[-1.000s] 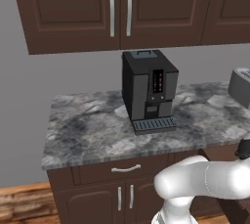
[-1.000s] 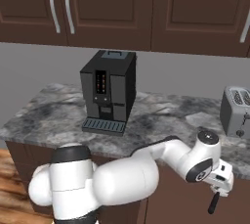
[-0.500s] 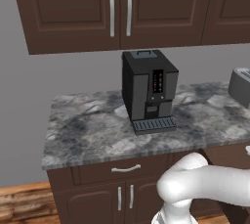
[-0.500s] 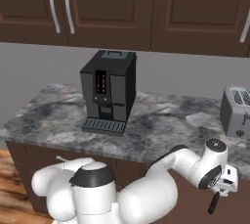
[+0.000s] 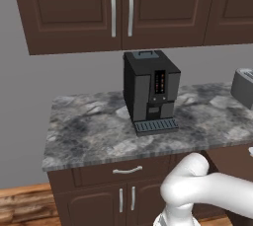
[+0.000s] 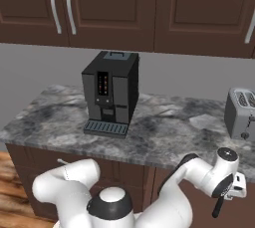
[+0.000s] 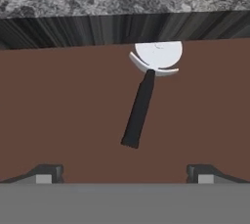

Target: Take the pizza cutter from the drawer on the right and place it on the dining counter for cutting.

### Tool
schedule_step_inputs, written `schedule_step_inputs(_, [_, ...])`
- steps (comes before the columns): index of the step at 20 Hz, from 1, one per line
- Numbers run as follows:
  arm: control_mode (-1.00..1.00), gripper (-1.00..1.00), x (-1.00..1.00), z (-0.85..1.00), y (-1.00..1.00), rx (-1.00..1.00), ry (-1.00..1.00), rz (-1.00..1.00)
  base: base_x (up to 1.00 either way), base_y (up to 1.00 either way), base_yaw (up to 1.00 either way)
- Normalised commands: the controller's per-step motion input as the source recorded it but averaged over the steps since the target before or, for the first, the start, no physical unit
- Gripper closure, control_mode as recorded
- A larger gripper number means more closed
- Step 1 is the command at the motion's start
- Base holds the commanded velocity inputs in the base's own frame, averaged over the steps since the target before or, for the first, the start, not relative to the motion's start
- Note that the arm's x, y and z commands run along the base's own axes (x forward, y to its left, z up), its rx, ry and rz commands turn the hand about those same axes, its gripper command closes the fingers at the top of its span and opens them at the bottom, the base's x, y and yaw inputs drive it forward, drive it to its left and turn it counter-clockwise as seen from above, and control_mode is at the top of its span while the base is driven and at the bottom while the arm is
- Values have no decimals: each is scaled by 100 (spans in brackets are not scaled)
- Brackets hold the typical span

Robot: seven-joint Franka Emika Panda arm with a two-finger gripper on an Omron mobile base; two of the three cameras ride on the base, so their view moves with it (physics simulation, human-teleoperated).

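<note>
Gripper (image 7: 124,173) jaws spread wide, nothing held, poised above pizza cutter (image 7: 146,91) lying flat on brown drawer floor (image 7: 58,115), wheel toward counter edge

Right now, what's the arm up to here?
The white arm is reaching low and to the right, below the edge of the wall counter that carries the coffee machine and the toaster. Its gripper looks down into the brown drawer, jaws wide open and holding nothing. The pizza cutter lies flat on the drawer floor just ahead, round wheel toward the counter edge, dark handle pointing back at the gripper. It has not been picked up yet.
</note>
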Motion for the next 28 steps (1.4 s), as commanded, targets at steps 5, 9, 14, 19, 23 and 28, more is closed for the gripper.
schedule_step_inputs(5, [-100, -100, 1, -7, 0, 0, 5, 1, 0, 0, 0])
schedule_step_inputs(9, [-100, -100, 1, -10, 0, 0, 7, 0, 0, 0, 0])
schedule_step_inputs(14, [-100, -100, 0, -9, 0, 0, 10, 0, 0, 0, 0])
schedule_step_inputs(19, [-100, -100, 0, -9, 0, 0, 9, 0, 0, 0, 0])
schedule_step_inputs(23, [-100, -100, 1, -1, 0, 0, 2, 0, 0, 0, 0])
schedule_step_inputs(28, [-100, -100, 1, 0, 0, 0, -2, 0, 0, 0, 0])
